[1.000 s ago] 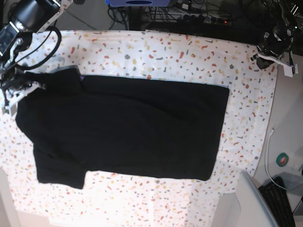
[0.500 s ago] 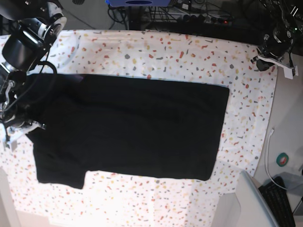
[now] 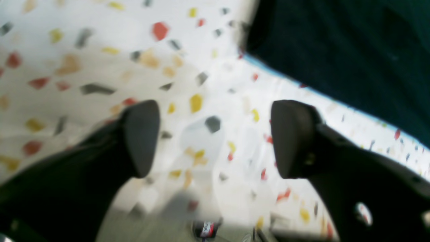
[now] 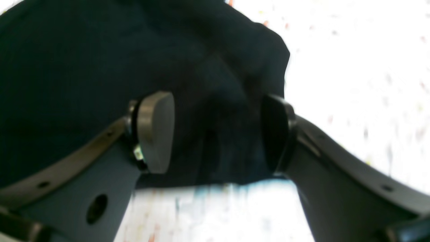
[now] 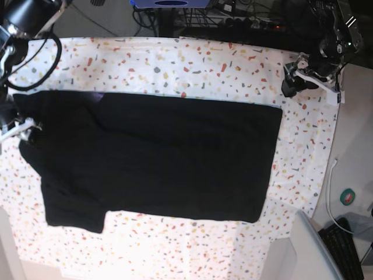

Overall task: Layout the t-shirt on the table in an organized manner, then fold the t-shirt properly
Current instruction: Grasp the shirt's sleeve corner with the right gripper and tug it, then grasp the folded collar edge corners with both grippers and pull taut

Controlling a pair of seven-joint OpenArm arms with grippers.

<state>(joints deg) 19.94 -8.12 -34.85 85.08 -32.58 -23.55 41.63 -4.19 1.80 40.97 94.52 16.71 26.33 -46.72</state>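
Observation:
The black t-shirt [image 5: 157,157] lies spread flat on the speckled white table [image 5: 192,61]; a purple sliver [image 5: 99,94] shows near its upper left. My right gripper [image 5: 23,133] is open at the shirt's left edge. In the right wrist view its jaws [image 4: 215,132] stand wide apart over a rumpled fold of the t-shirt [image 4: 67,67]. My left gripper [image 5: 289,80] is open above bare cloth just past the shirt's upper right corner. In the left wrist view this gripper [image 3: 215,137] has the table [image 3: 84,50] below it and the t-shirt [image 3: 336,43] at the upper right.
A green tape roll [image 5: 348,197], a white cable [image 5: 330,186] and a keyboard [image 5: 344,248] lie off the table's right edge. A grey panel [image 5: 303,251] stands at the front right. Cables and equipment [image 5: 233,20] run along the back edge.
My left gripper moved in from the table's right edge toward the shirt's upper right corner. My right gripper swung along the shirt's left edge, and the left sleeve now lies flatter.

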